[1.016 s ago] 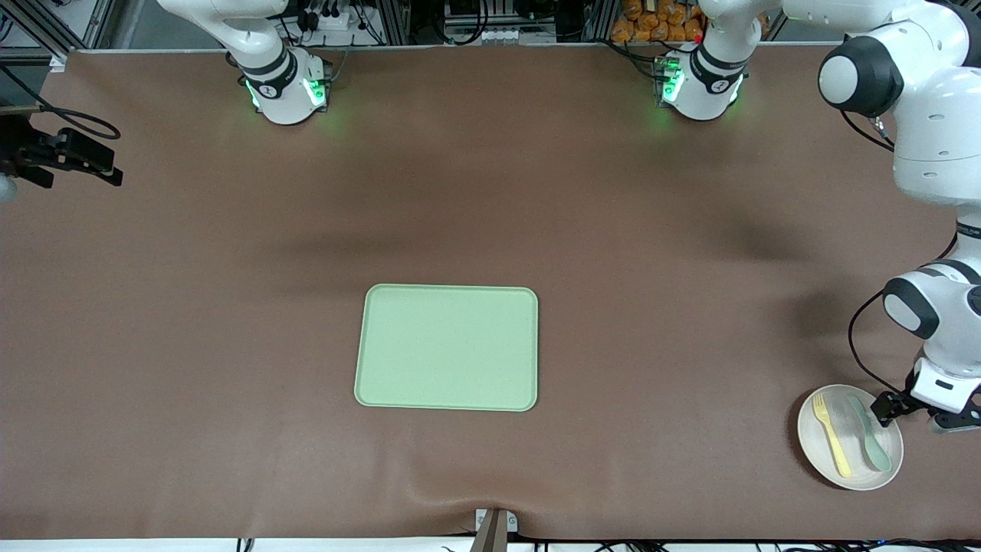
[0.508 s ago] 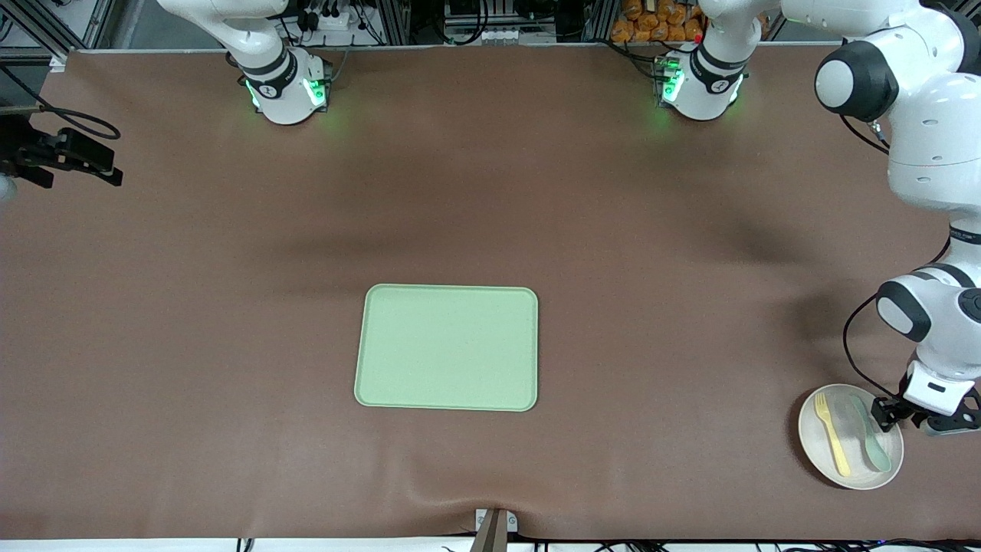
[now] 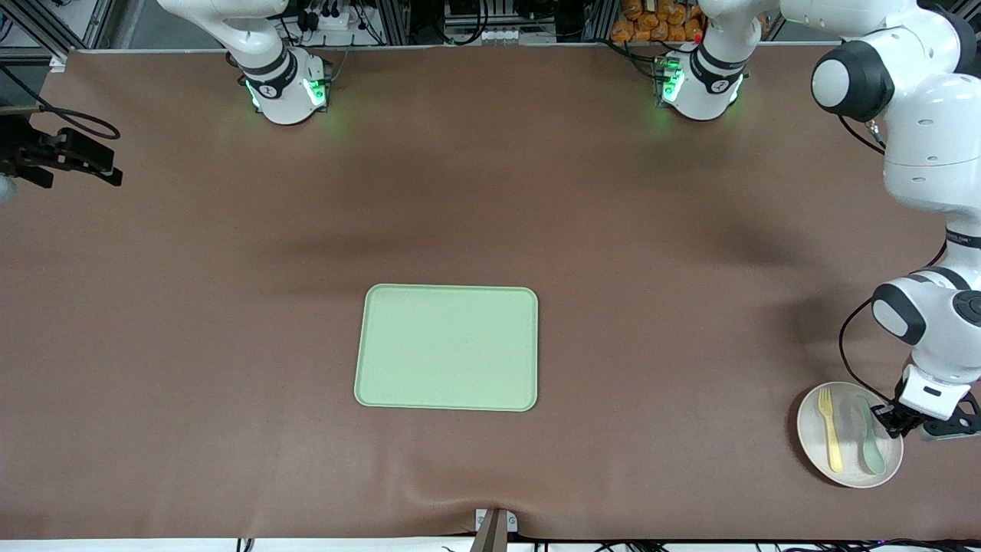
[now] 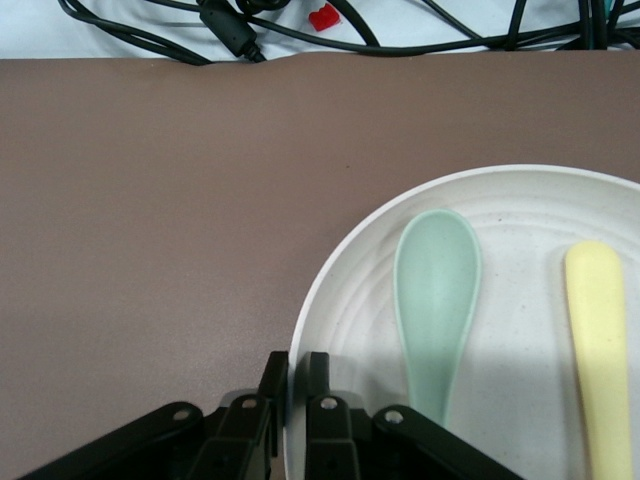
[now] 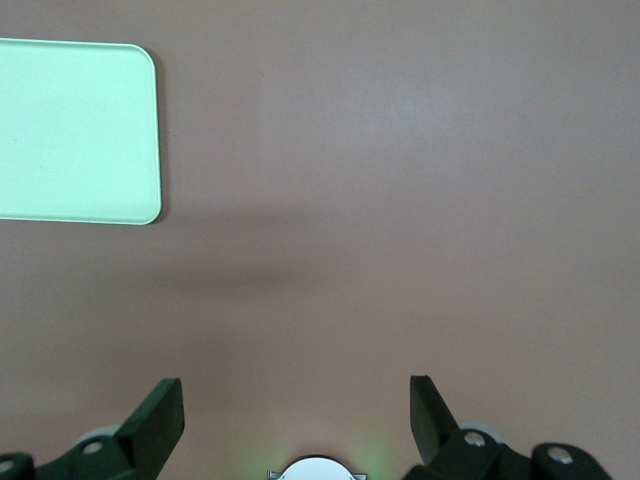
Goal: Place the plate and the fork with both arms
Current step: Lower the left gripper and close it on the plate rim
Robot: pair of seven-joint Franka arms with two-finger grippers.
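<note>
The off-white plate point(image 3: 816, 460) lies at the left arm's end of the table, near the front edge. The pale yellow fork point(image 3: 830, 435) and a grey-green spoon point(image 3: 870, 441) lie side by side in it. My left gripper point(image 3: 893, 420) is shut on the plate's rim beside the spoon. In the left wrist view the rim of the plate point(image 4: 520, 205) passes between the fingertips of the left gripper point(image 4: 297, 375), with the spoon point(image 4: 437, 290) and fork point(image 4: 598, 340) close by. My right gripper point(image 5: 295, 410) is open and empty, high over bare table, at the edge of the front view.
A pale green rectangular tray point(image 3: 446, 349) lies mid-table, also in the right wrist view point(image 5: 75, 130). My black right gripper point(image 3: 61, 153) sticks in at the right arm's end. Cables point(image 4: 300, 30) lie past the table's edge near the plate.
The left gripper has moved a little along the plate's rim toward the front camera. The plate has turned slightly, so the fork and spoon lie straighter. The right arm has not moved.
</note>
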